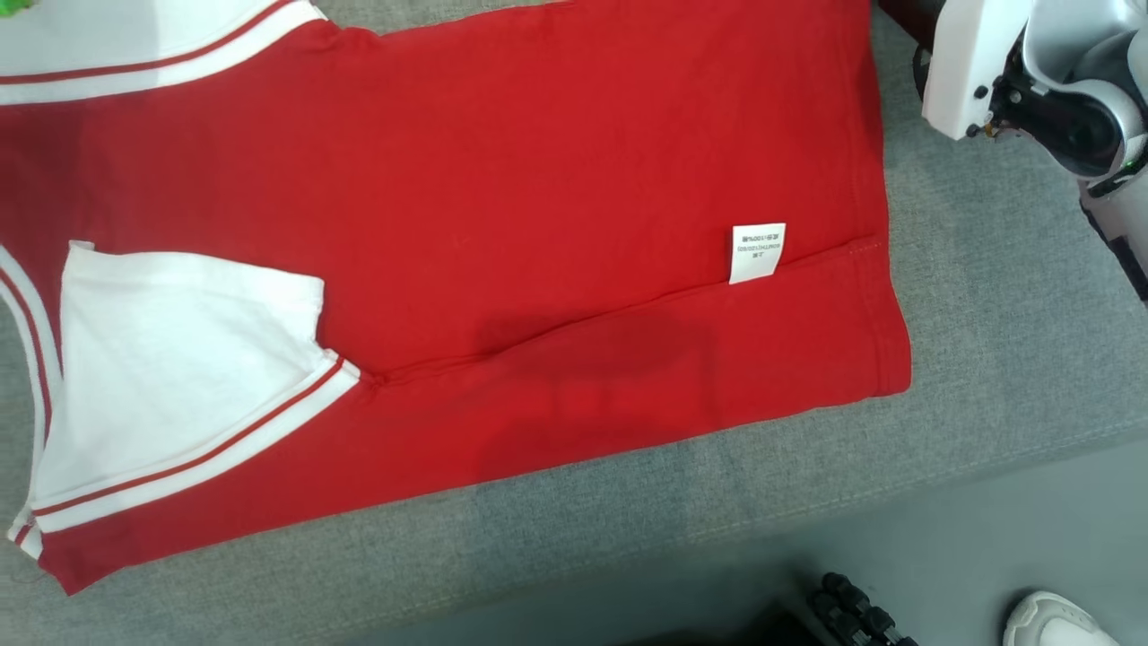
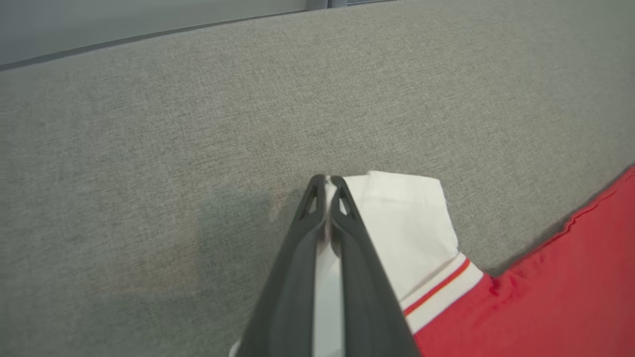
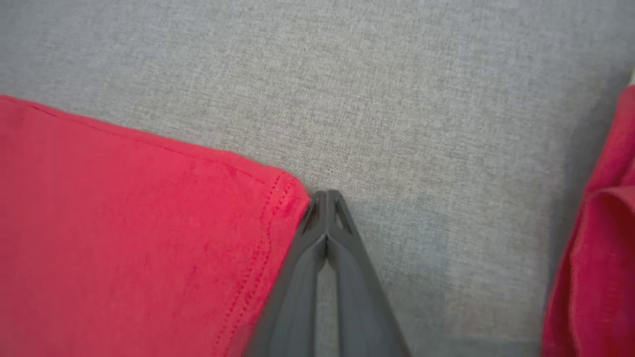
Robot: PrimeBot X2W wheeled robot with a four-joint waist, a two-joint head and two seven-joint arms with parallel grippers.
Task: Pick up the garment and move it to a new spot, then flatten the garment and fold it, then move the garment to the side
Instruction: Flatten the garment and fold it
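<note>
The garment point(image 1: 538, 179) is a red shirt with white, red-striped sleeves, spread flat on a grey padded surface point(image 1: 987, 314). One white sleeve point(image 1: 179, 359) lies folded over the red body, and a white label point(image 1: 758, 253) sits near the hem. In the left wrist view my left gripper point(image 2: 326, 181) is shut on the edge of a white sleeve point(image 2: 407, 223), with white cloth showing between its fingers. In the right wrist view my right gripper point(image 3: 327, 194) is shut, its tips touching the stitched hem corner point(image 3: 283, 198). No red cloth shows between those fingers.
A white and black arm section point(image 1: 1031, 81) hangs over the surface's upper right. The surface's front edge point(image 1: 807, 529) drops to the floor, where a person's white shoe point(image 1: 1058, 624) and dark wheels point(image 1: 861, 610) show. More red cloth point(image 3: 595, 248) lies to the right of my right gripper.
</note>
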